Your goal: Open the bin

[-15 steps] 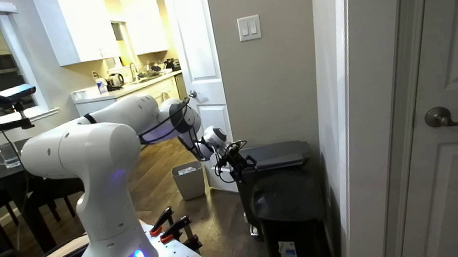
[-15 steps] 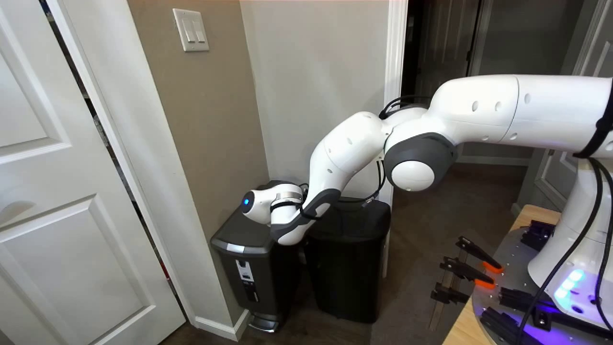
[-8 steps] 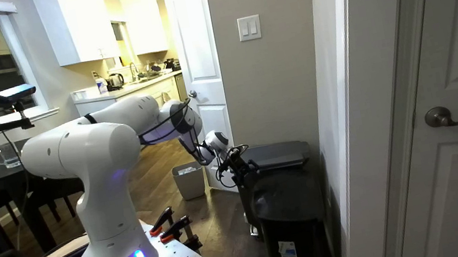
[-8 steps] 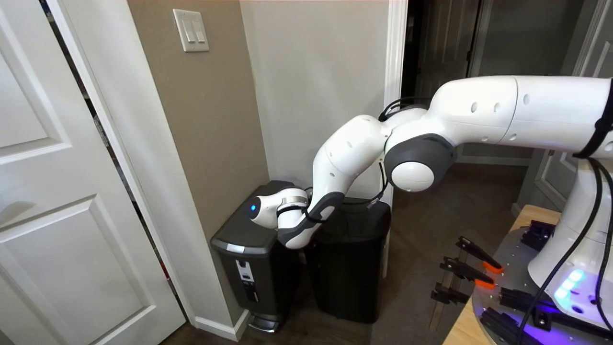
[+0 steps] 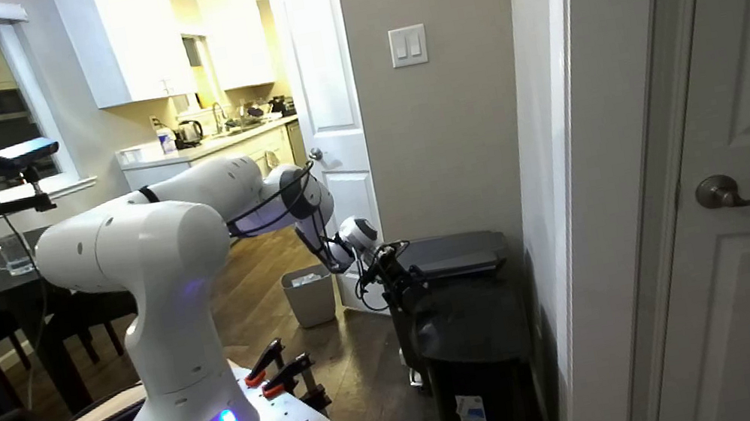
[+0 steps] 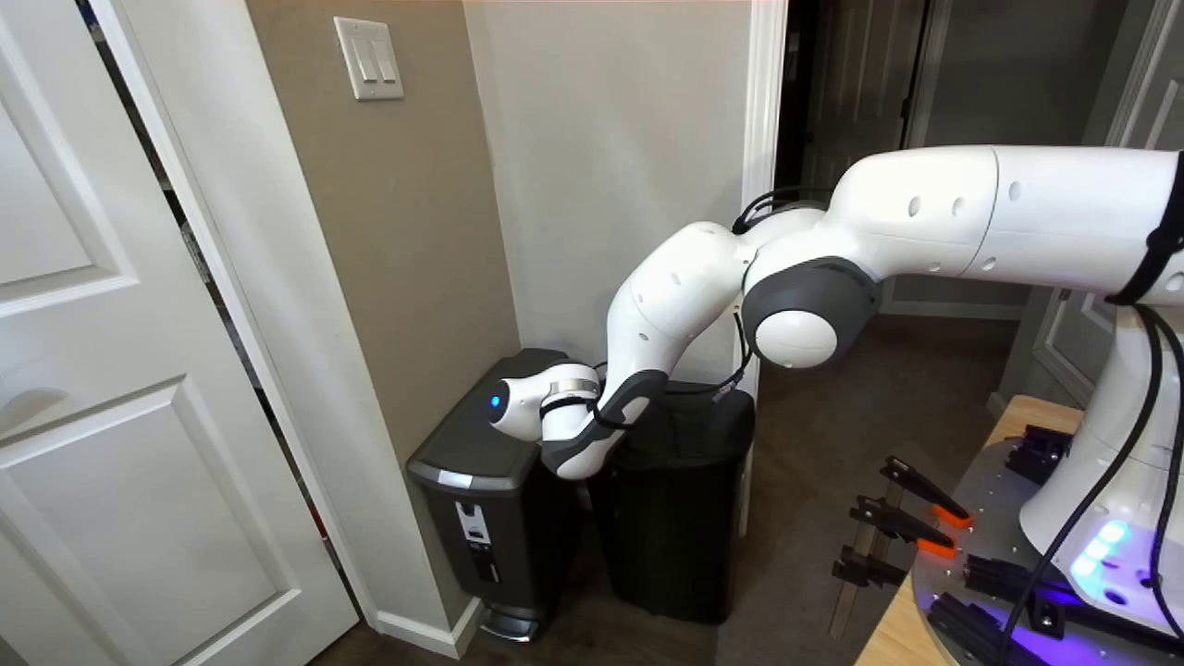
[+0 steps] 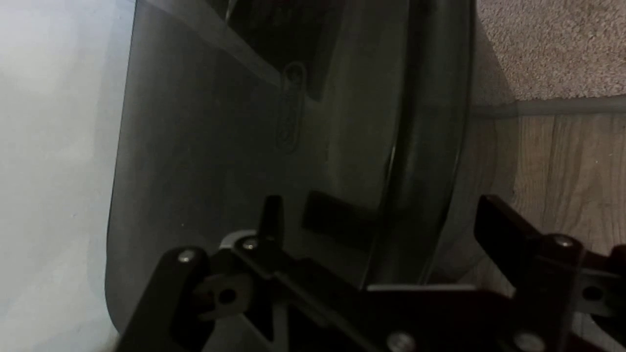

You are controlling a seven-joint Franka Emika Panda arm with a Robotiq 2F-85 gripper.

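Observation:
The bin (image 5: 474,323) is black and tall, with a flat closed lid, and also stands against the pale wall in an exterior view (image 6: 666,536). Its lid (image 7: 195,146) fills much of the wrist view. My gripper (image 5: 418,285) is at the side of this bin that faces the robot, close to the lid's rim. In the wrist view the gripper (image 7: 380,210) is open and empty, with one finger over the lid and the other beyond its edge, above the floor. Whether a finger touches the lid cannot be told. The arm hides the gripper in an exterior view.
A second bin (image 6: 481,453) with a dark-grey closed lid and a pedal stands right beside it, in both exterior views (image 5: 455,254). A small grey wastebasket (image 5: 310,301) stands near the white door (image 5: 335,133). Walls bound the bins' corner. Clamps (image 6: 902,523) stick out from the robot's table.
My gripper has moved a little down and towards the black bin's rim, and the wrist has shifted away from the pedal bin's front. Both lids look unchanged.

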